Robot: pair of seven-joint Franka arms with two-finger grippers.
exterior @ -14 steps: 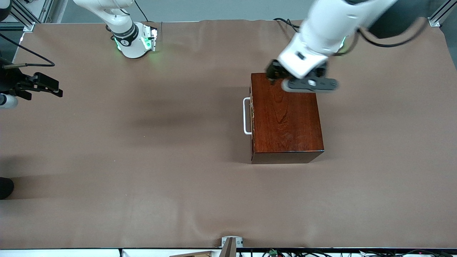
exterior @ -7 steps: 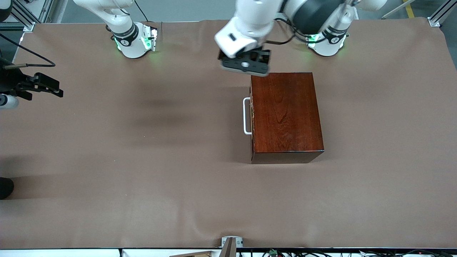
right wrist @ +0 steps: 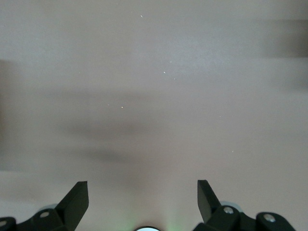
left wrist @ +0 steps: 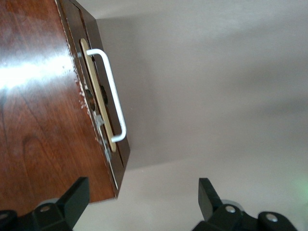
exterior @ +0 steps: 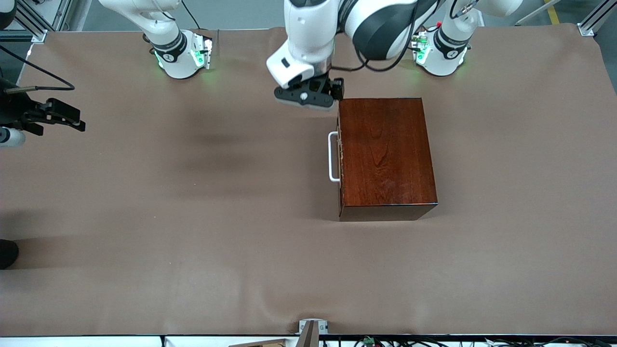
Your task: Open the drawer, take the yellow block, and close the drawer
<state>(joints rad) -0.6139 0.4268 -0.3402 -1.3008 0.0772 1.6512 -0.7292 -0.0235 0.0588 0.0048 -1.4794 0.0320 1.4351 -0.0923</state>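
The left tool [exterior: 308, 99], released, is hovering over the brown bench [exterior: 193, 193] beside the shut mahogany drawer's white bar handle [left wrist: 111, 91], while the right tool [right wrist: 143, 199], also released, is waiting.

We see a brown cloth [exterior: 193, 217] covering the whole table, lightly creased along the bottom of the frame. A small metal bracket [exterior: 312, 327] sits at bottom centre, with cables [exterior: 434, 342] running along that edge. Aluminium frame rails [exterior: 29, 24] show in the top corners. A black clamp-like fixture [exterior: 53, 115] juts in at mid-height, at the right arm's end.
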